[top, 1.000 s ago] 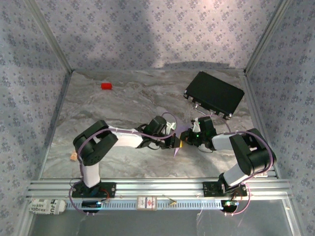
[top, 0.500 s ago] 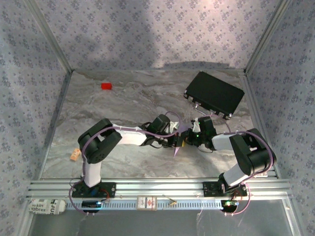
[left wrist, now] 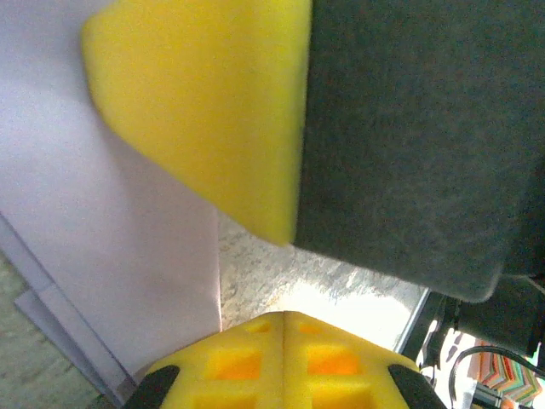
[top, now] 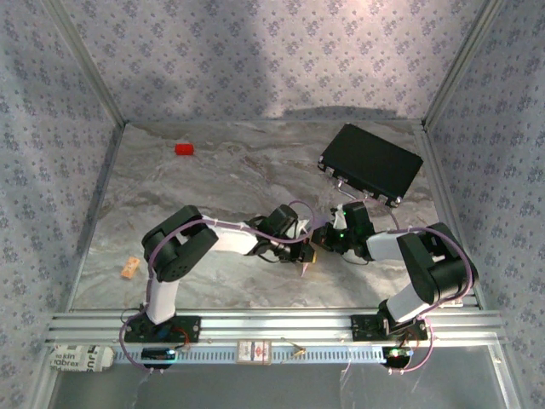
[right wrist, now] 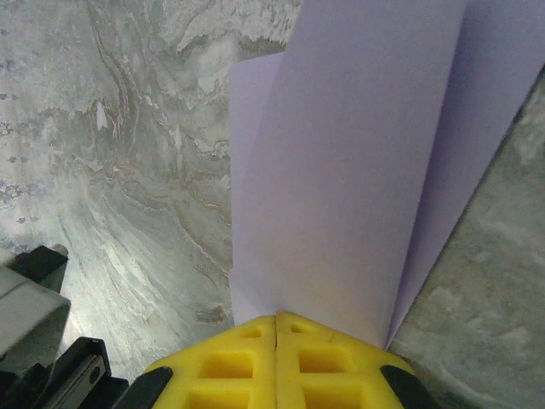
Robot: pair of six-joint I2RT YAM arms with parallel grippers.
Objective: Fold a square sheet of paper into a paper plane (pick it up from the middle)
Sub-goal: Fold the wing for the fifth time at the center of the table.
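Directly ahead of the right pincer, the sheet of paper rose out of the tightly closed yellow fingers, which clamped its near end. The lilac layers fanned away from the fingertips, lifted clear of the marbled worktop. The sheet's long axis and its creases ran straight on from the fingers, so the free end lay farthest from this pincer. The left pincer was likewise fully closed and stood almost tip to tip with the right one, near the front centre of the worktop. From the left wrist, the sheet lay off to the left of the fingertips, alongside them and not visibly caught in the seam between them; whether they trapped any layer could not be told. By this reading the right arm served as the anchor and the left arm was nearer to the loose flap. The next fold would probably turn on the left pincer meeting that flap across its crease line without dragging the clamped end. A red block and a black case lay well beyond both pincers.
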